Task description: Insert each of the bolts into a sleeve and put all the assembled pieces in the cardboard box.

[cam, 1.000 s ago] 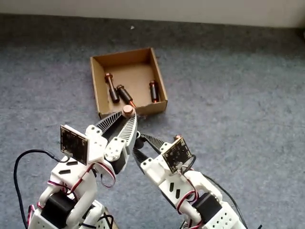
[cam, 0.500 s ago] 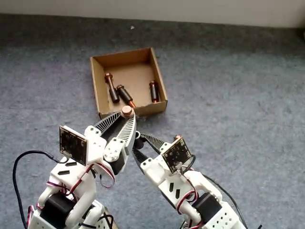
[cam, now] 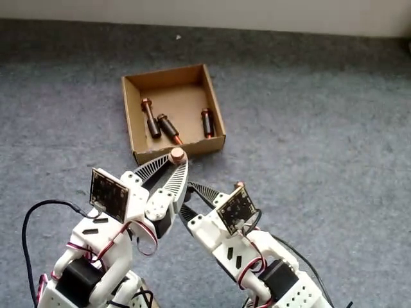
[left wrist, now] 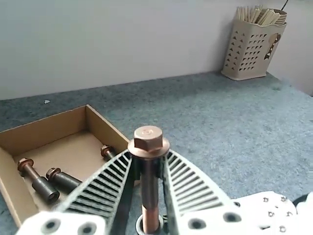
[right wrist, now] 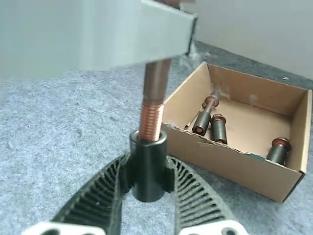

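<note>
Now | left end effector (left wrist: 149,157) grips 1 bolt (left wrist: 148,141) | right end effector (right wrist: 146,176) grips 1 sleeve (right wrist: 147,156) | box (cam: 168,70) 3 assemblies (cam: 207,122)

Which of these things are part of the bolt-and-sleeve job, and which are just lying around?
Job: bolt in the left gripper; sleeve in the right gripper; box; three assembled pieces inside it.
Lying about: basket of sticks; carpet.
</note>
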Robot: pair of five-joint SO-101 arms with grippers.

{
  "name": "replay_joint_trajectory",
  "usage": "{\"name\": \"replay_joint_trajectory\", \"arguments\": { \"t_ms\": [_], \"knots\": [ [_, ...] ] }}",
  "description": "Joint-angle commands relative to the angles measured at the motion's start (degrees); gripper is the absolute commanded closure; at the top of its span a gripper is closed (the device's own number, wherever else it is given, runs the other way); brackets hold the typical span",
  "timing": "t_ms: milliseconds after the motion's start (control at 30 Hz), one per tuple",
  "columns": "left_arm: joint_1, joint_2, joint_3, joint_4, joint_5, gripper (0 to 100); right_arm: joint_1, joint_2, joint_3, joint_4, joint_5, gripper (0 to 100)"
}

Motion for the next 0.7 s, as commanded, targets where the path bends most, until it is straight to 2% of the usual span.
{"name": "replay_joint_trajectory", "arguments": {
  "t_ms": [0,100,267,400,567,667],
  "knots": [
    [1.36,-0.57,-0.40,0.79,-1.32,99,1.80,-1.36,1.19,-0.13,0.00,99.4],
    [1.27,-0.57,-0.31,2.20,-1.85,99,4.26,-1.36,0.31,-0.31,-0.09,99.4],
    [1.71,-0.66,2.33,2.55,-9.58,99,5.58,-1.36,-1.63,-0.13,-1.58,99.4],
    [1.36,-0.66,3.03,2.55,-10.29,98,6.37,-1.36,-1.63,-0.04,-3.52,99.4],
    [1.27,-0.57,3.91,2.90,-9.93,84,9.10,-1.71,-2.42,-0.04,-3.69,99.4],
    [1.27,-0.57,4.88,2.90,-10.20,81,9.19,-1.71,-2.33,-0.04,-3.69,99.4]
  ]
}}
